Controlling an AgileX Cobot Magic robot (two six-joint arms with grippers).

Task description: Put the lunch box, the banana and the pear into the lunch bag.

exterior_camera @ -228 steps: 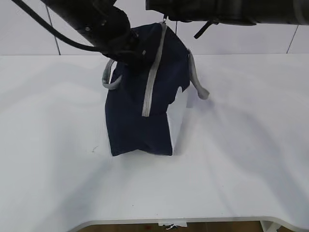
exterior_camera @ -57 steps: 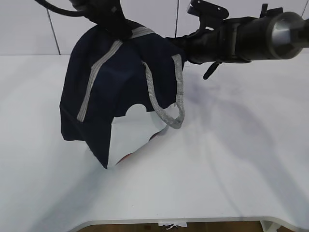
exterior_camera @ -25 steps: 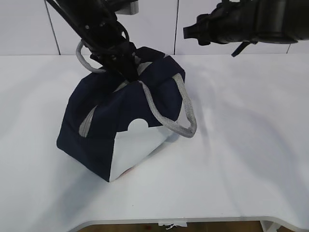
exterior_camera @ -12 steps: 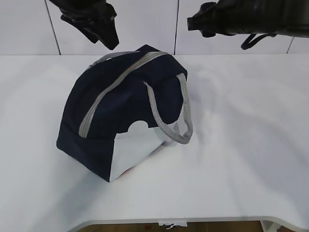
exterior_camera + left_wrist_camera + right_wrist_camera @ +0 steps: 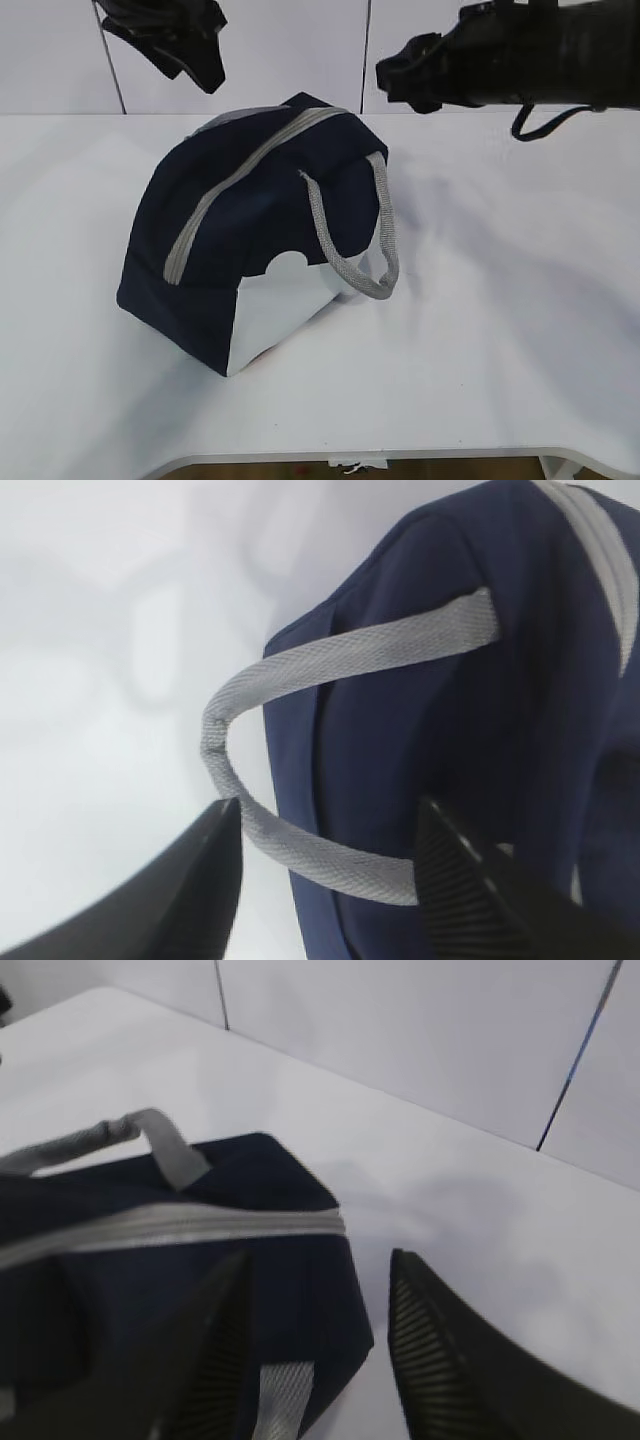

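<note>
- Both sets of jaws stand apart with nothing between them: left gripper (image 5: 325, 875) spread over the rear strap, right gripper (image 5: 315, 1360) spread above the bag's end.
- You have the lunch bag (image 5: 250, 240) sitting free on the table (image 5: 520, 330), left of centre, white end panel toward the camera, near handle (image 5: 365, 240) drooping down its side.
- Zipper (image 5: 235, 180) looks closed along the top, so my read is packing is done and both arms are parked high just to clear the bag.
- Lunch box, banana and pear: not visible anywhere; presumably inside, can't confirm.
- Left gripper hangs above the bag's back-left; right gripper (image 5: 405, 75) sits up and right, well apart from the fabric.
- Versus 2.3 s ago: bag was hoisted and tilted, pinched at the top by the left arm. At 1.0 s ago it was down but still gripped. At 0.5 s ago it was released; since then the bag hasn't moved, and the arms have shifted only slightly.
</note>
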